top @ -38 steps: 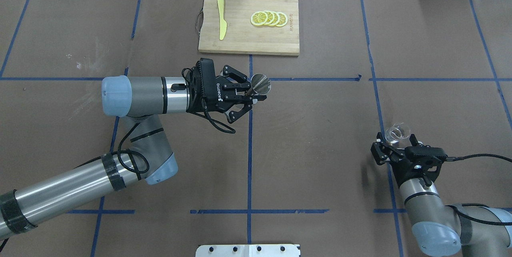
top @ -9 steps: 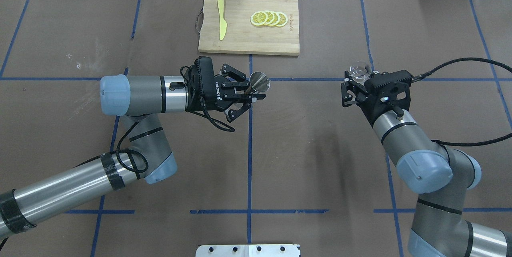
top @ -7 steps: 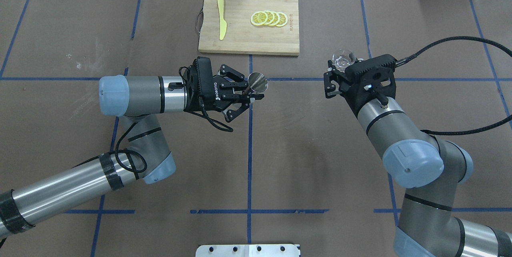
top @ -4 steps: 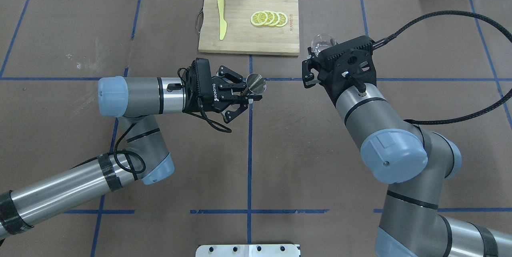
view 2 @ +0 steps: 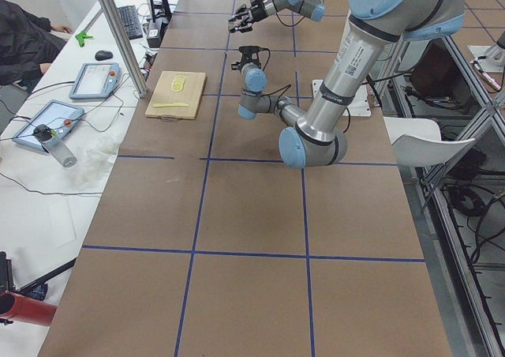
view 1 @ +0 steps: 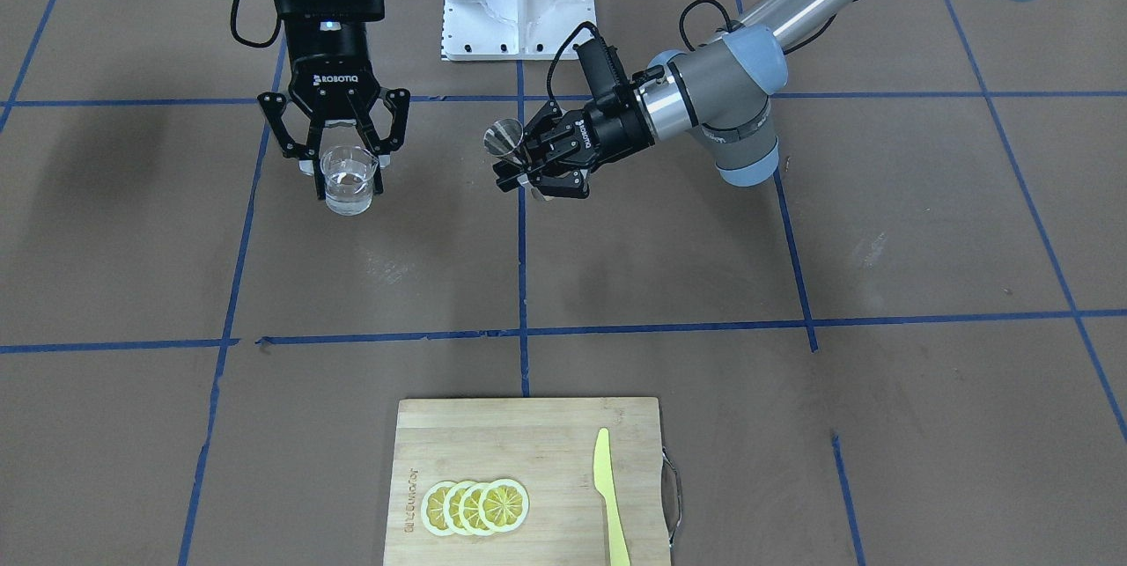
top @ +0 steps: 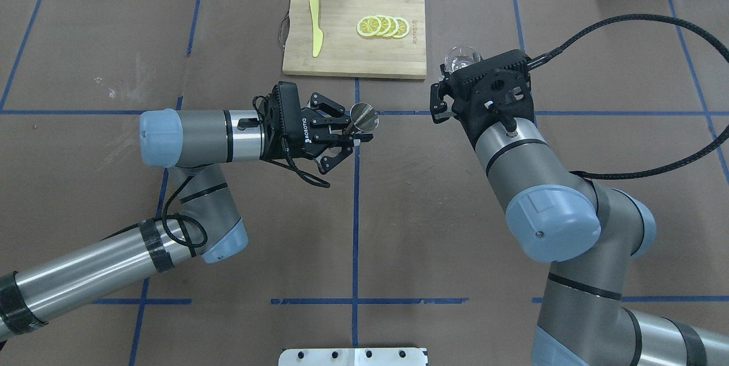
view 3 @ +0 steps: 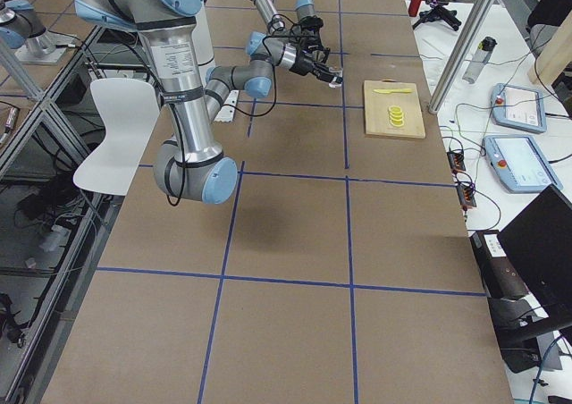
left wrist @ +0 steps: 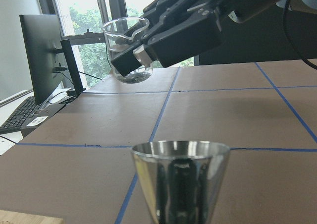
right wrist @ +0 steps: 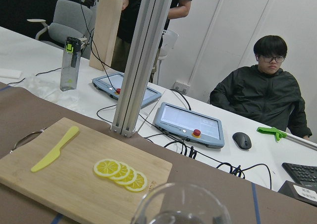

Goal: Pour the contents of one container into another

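The clear glass cup (view 1: 349,181) holds some clear liquid and hangs upright above the table, with my right gripper (view 1: 349,187) shut on it from the side. From overhead the glass cup (top: 461,58) shows just past the right wrist, near the cutting board's right corner. The metal jigger (top: 364,116) is held at its narrow waist by my left gripper (top: 357,130), which is shut and reaches in sideways. The jigger (view 1: 504,141) is slightly tilted, well apart from the glass. In the left wrist view the jigger's open cone (left wrist: 181,177) fills the bottom, the glass cup (left wrist: 126,50) higher at left.
A bamboo cutting board (top: 347,56) lies at the far middle with several lemon slices (top: 383,27) and a yellow plastic knife (top: 315,25). The white robot base plate (top: 353,356) sits at the near edge. Blue tape lines cross the brown table.
My right arm has lifted the glass from the near right and carried it up and left, stopping by the board's right corner. The left gripper with the jigger drifted slightly left.
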You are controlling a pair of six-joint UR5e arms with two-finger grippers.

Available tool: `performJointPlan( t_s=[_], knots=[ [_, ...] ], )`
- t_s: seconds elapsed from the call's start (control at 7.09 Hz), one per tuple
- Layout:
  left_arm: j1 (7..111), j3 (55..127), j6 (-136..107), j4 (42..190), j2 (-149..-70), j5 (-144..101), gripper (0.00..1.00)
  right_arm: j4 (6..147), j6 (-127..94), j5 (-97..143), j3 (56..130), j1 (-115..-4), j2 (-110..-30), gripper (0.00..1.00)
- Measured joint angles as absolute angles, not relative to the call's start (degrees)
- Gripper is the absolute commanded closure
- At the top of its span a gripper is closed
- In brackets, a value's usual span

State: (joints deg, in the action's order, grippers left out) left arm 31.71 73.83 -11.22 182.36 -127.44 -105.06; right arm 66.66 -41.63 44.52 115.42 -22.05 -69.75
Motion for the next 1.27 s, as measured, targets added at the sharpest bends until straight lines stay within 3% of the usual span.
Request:
performJointPlan(
  t_s=[1.27],
  knots=[
    [31.6, 73.7, -12.7, 181.3, -127.4, -104.0, 1.0, 81.0, -35.6, 35.2, 116.0, -14.5, -61.9, 1.0]
  ],
)
